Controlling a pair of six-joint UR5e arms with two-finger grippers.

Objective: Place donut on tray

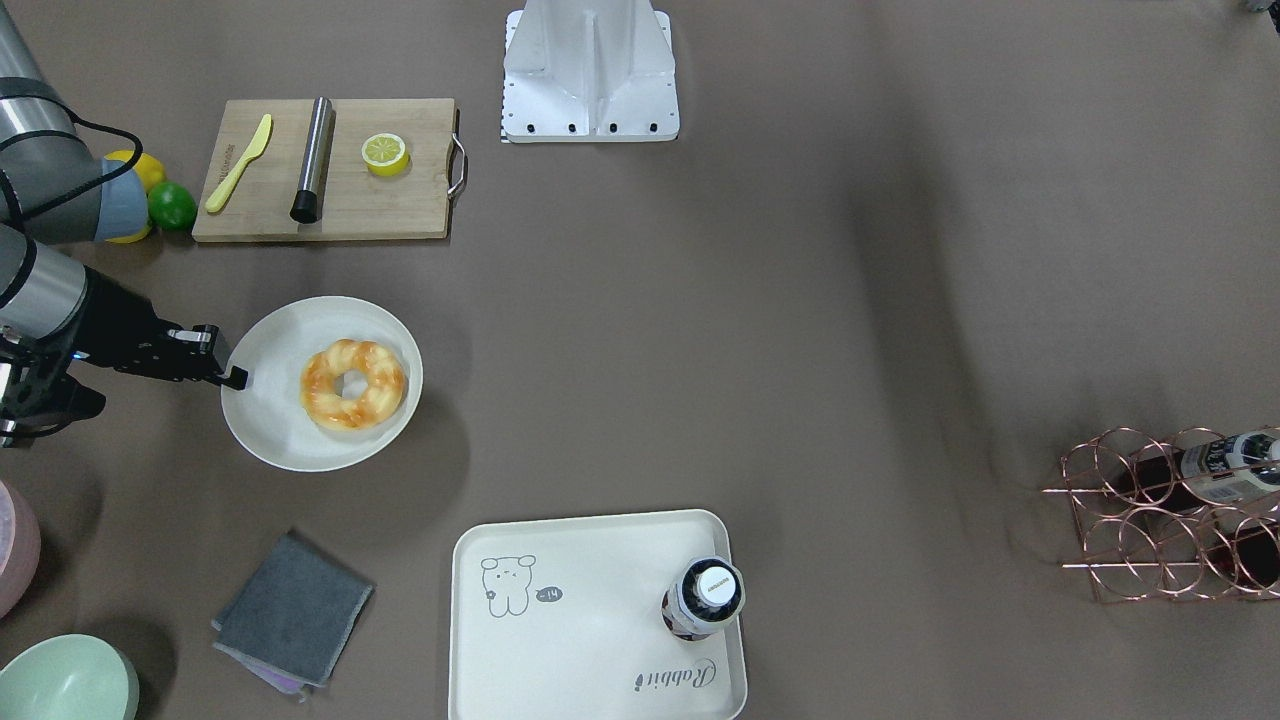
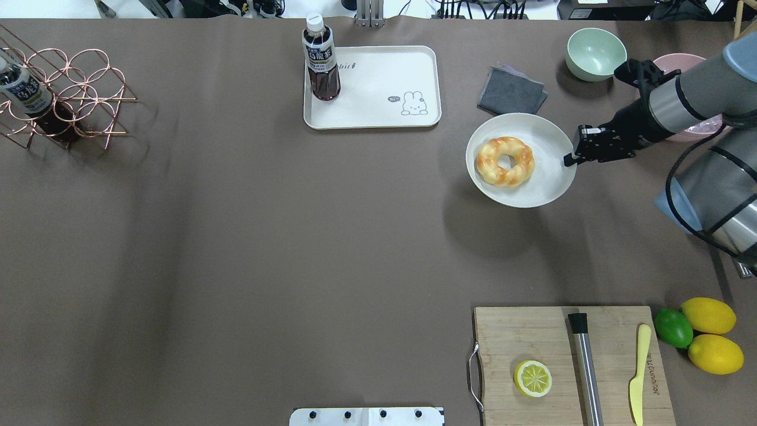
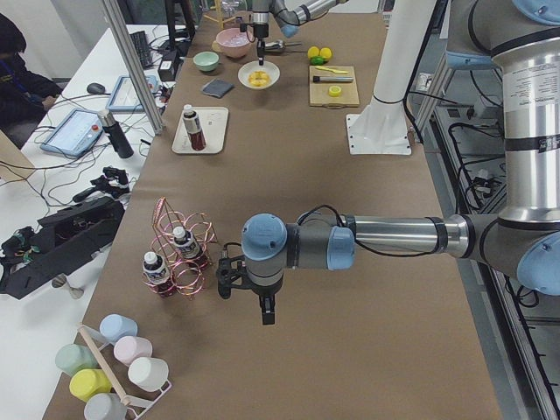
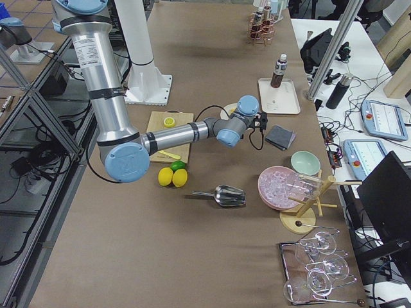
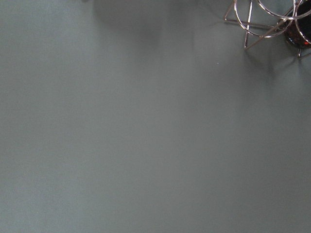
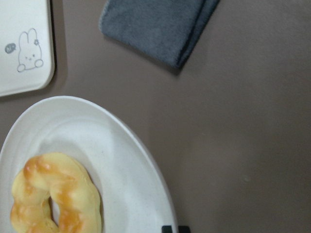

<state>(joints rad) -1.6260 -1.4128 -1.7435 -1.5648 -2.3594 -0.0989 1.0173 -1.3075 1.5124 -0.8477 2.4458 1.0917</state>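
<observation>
A: Where is the donut (image 2: 504, 161)?
B: On the round plate (image 2: 550, 136), held above the brown surface (image 2: 236, 248). The tray (image 2: 378, 112) sits apart, with a bottle (image 2: 321, 59) standing on it.
A: And the right tool (image 2: 569, 159)?
B: By the plate's rim, tips closed on it, holding the plate. The left tool (image 3: 266, 313) hangs near the wire rack (image 3: 179, 254); I cannot tell if it is open. A white desk (image 3: 52, 179) with cables stands beside the surface.

In the front-facing view we see a glossy glazed donut (image 1: 385, 385) on a smooth matt plate (image 1: 270, 420); at 12 o'clock a wooden board (image 1: 400, 205) bears a brushed-metal cylinder (image 1: 313, 160); at 6 o'clock, soft grey cloth (image 1: 293, 610)
</observation>
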